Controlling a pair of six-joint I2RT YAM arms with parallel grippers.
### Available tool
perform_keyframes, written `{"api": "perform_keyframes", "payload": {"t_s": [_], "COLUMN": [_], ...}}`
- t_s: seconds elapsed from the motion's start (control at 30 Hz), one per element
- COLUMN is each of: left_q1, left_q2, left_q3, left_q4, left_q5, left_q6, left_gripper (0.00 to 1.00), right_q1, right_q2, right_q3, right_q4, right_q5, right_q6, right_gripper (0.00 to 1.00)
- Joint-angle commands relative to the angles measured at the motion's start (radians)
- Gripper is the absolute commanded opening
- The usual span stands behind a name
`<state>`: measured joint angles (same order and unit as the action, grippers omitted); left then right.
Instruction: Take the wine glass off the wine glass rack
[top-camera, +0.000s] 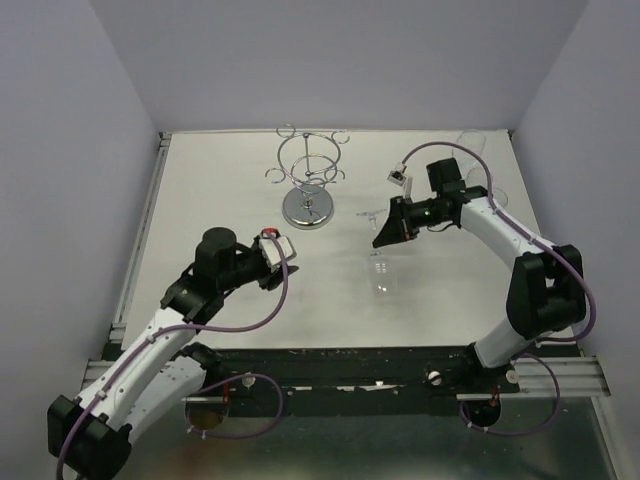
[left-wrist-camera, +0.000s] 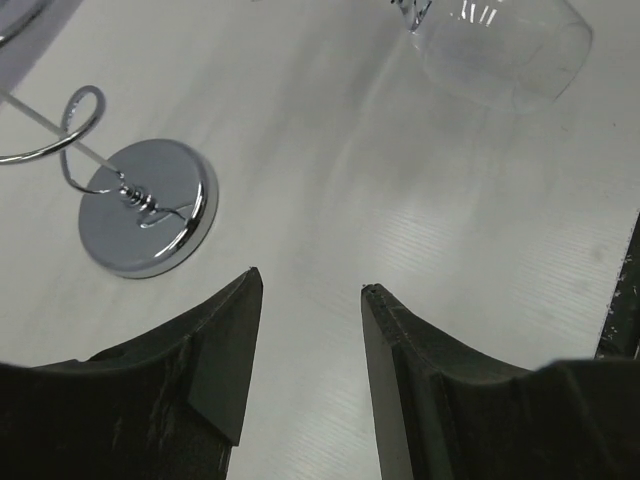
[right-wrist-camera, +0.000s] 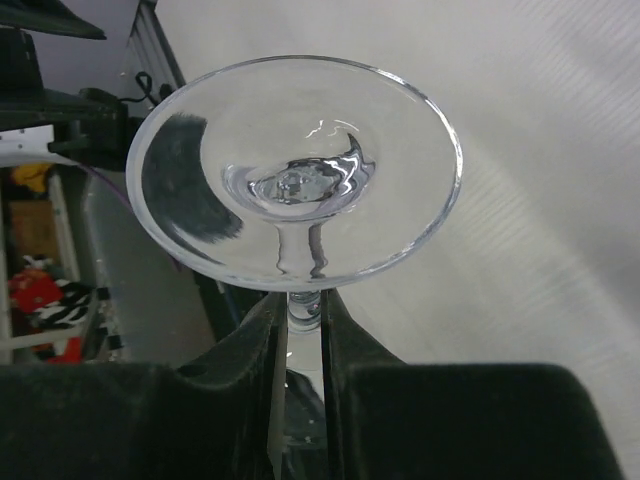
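1. The right arm is bent at the elbow, and its wrist points left toward the middle of the white table (top-camera: 220, 190).
2. The right pincer (top-camera: 384, 238) is clamped on the thin stem of the clear wine glass (top-camera: 381, 275).
3. The glass is off the shiny chrome wire rack (top-camera: 308, 185), apart from it on its right.
4. The left arm reaches forward and low. The left pincer (left-wrist-camera: 310, 288) is spread and holds nothing, near the rack's round base.

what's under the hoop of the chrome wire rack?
On the chrome wire rack, only its post and mirrored disc base; no glass hangs there. Table beneath the base is hidden. The clear wine glass is apart, in the right gripper.
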<state>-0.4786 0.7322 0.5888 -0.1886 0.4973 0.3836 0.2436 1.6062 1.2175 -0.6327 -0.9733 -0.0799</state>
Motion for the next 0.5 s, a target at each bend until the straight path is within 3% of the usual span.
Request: {"api": "perform_keyframes", "payload": {"t_s": [0.0,0.1,0.2,0.33,0.47], "left_q1": [-0.034,-0.035,-0.044,-0.075,-0.081], "left_q2": [0.093,0.197,0.286,0.438,0.567], "left_q3": [0.003,0.017,-0.015,-0.009,0.066], "left_q4": [0.040,0.061,0.182,0.348,0.389], "left_q5": [0.064,0.096,0.124,0.101,0.144], "left_q6": [-0.035,-0.048,-0.035,-0.031,-0.068], "left_gripper": [0.59,0.59,0.59,0.59,0.59], "right_q1": [0.002,0.008,0.019,0.034,0.045], "right_q2": [-0.012,0.006,0.023,0.063,0.080], "right_q3": [-0.146,-0.242,-0.295,-0.311,-0.343], "right_q4": [0.137,0.273,0.378,0.386,0.403], "right_q5": [-0.191,-0.254,-0.268,-0.266,-0.254], "right_q6": [0.213,0.353,0.410,0.433,0.453], "right_gripper": [0.01,0.01,0.01,0.01,0.01]}}
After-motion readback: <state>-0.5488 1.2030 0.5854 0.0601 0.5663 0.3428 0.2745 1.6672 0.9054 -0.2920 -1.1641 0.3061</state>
